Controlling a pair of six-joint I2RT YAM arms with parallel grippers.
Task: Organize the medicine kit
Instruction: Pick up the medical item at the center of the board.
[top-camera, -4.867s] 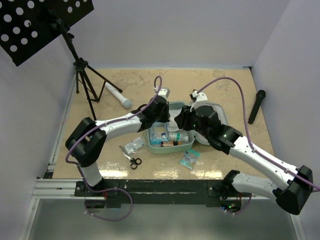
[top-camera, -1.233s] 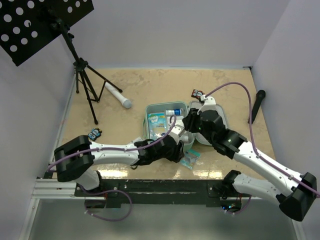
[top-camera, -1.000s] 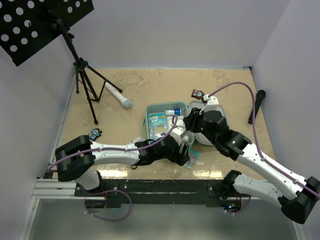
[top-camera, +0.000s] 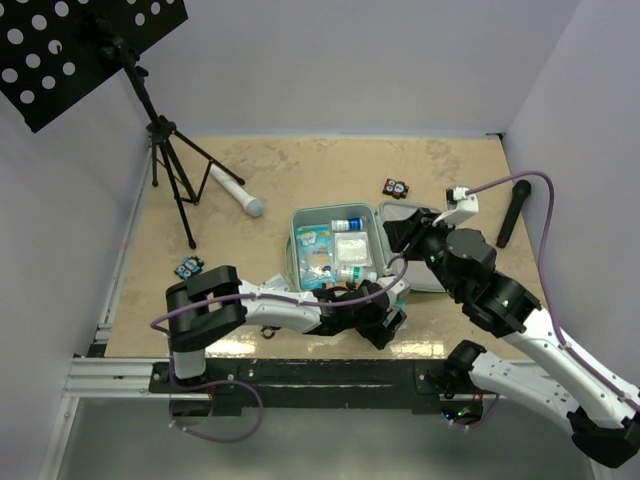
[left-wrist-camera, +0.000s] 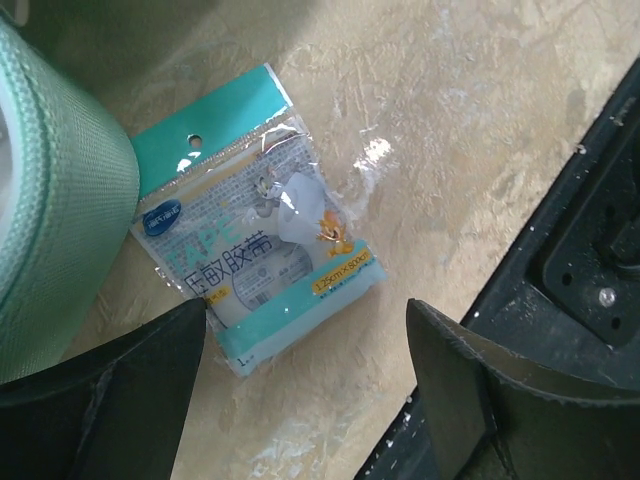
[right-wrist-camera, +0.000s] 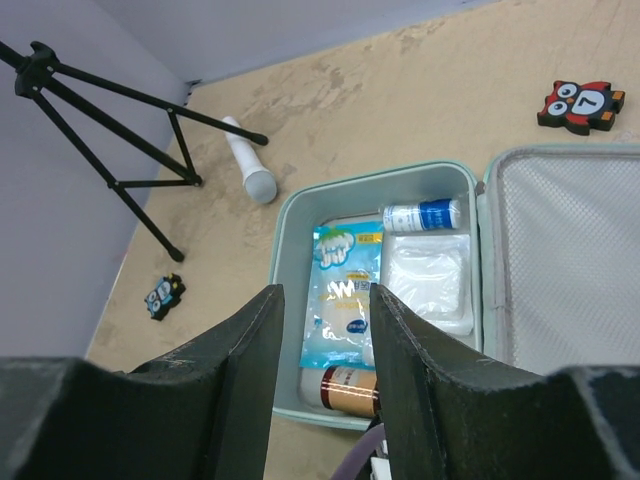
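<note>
Evidently the left hand (left-wrist-camera: 305, 335), spread wide, straddles the teal packet (left-wrist-camera: 258, 240) on the counter (left-wrist-camera: 480, 120) beside the medicine kit (left-wrist-camera: 60, 190), ready to collect it; the right hand (right-wrist-camera: 327, 300) hovers parted and empty.

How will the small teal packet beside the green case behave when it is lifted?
The packet is probably floppy and light: it looks like a thin flat bag. Its glossy film, with glare spots, may slip. Lying flat on the table, it should not roll.
</note>
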